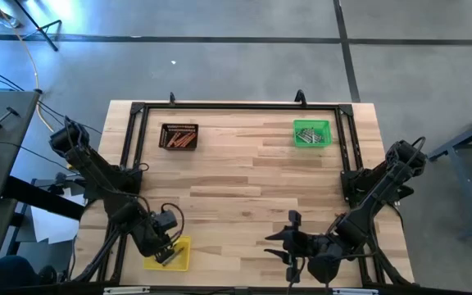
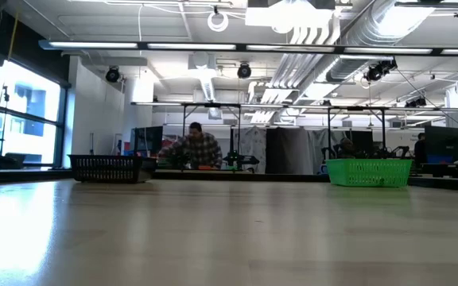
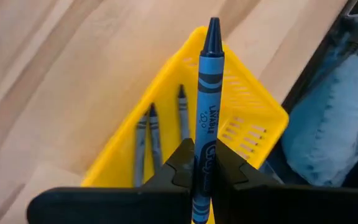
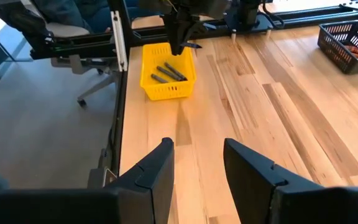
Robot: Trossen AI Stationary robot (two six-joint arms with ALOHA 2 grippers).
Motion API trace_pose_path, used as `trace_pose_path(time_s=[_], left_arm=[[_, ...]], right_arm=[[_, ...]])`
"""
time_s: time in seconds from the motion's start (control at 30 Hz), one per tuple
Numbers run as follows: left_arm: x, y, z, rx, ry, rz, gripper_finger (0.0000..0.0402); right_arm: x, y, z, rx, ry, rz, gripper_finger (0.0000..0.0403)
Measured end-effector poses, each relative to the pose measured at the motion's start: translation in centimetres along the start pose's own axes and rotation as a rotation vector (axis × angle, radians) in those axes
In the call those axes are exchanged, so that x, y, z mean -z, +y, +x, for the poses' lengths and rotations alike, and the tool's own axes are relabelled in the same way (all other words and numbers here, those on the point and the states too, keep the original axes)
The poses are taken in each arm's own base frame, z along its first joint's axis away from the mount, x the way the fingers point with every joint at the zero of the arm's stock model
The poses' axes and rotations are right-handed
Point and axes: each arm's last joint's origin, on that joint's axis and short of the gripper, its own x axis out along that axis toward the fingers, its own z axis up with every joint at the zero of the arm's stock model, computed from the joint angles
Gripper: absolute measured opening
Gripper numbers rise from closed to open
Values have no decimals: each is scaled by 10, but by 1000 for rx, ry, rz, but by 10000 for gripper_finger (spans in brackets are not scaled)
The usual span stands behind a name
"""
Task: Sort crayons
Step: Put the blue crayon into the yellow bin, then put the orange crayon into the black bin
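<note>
A blue crayon [image 3: 207, 93] sticks out past the fingers of my left gripper [image 3: 204, 174], which is shut on it just above the yellow tray [image 3: 253, 106] at the table's near left. Three more blue-grey crayons [image 3: 156, 134] lie on that tray's floor. In the high view my left gripper [image 1: 167, 251] hangs over the yellow tray [image 1: 180, 260]. My right gripper [image 4: 197, 163] stands open with nothing between its fingers, over bare wood near the front edge, right of centre [image 1: 275, 246]. My left gripper pinches the blue crayon's paper-wrapped lower half [image 3: 205, 142] between its two fingers [image 3: 180, 163]. The crayon lies across the fingers, its pointed tip [image 3: 213, 28] leading out beyond them. The fingers slant down from above. The crayon is lifted clear over the yellow tray.
A black tray [image 1: 179, 136] with orange crayons stands at the far left, a green tray [image 1: 311, 133] with grey crayons at the far right. A black frame [image 1: 236, 106] runs along the table's far edge and sides. A person [image 2: 197, 149] sits in the room behind.
</note>
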Motion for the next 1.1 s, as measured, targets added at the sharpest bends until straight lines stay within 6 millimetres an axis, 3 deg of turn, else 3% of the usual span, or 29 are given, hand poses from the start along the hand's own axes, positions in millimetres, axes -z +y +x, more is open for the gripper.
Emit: trace_pose_path(time_s=[0.17,0.57,0.83,0.97,1.1], left_arm=[[2,-1,4,-6,-1,-24,13],[3,-2,5,7,36,-24,73],[1,-4,5,24,27,-1,75],[-8,-13,5,115,-81,91,74],[-26,-29,1,238,-296,240,76]], right_arm=[[-1,-2,2,8,-1,3,133],[-1,-4,3,16,4,3,133],[-1,-4,3,16,7,5,133],[7,-11,1,66,87,77,133],[27,-32,-7,208,325,224,133]])
